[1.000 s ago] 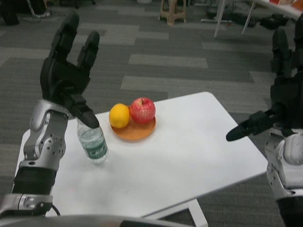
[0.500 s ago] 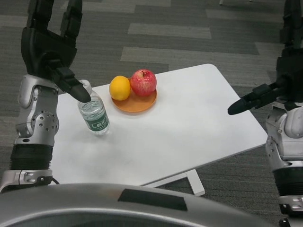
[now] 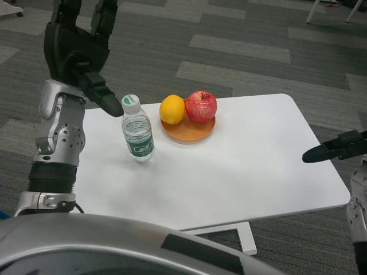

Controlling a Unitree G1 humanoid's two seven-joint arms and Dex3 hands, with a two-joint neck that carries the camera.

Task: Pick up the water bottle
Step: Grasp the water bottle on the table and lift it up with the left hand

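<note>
Mid-frame, an orange (image 3: 172, 109) and apple (image 3: 201, 106) share a plate (image 3: 187, 130) beside the upright clear water bottle (image 3: 137, 128) on the desk (image 3: 241, 172), left hand (image 3: 77, 48) spread wide, holding nothing.

Even, soft overhead light is falling on the white rectangular surface (image 3: 241, 166), casting only faint shadows; the picture is looking slightly soft and grainy throughout.
</note>
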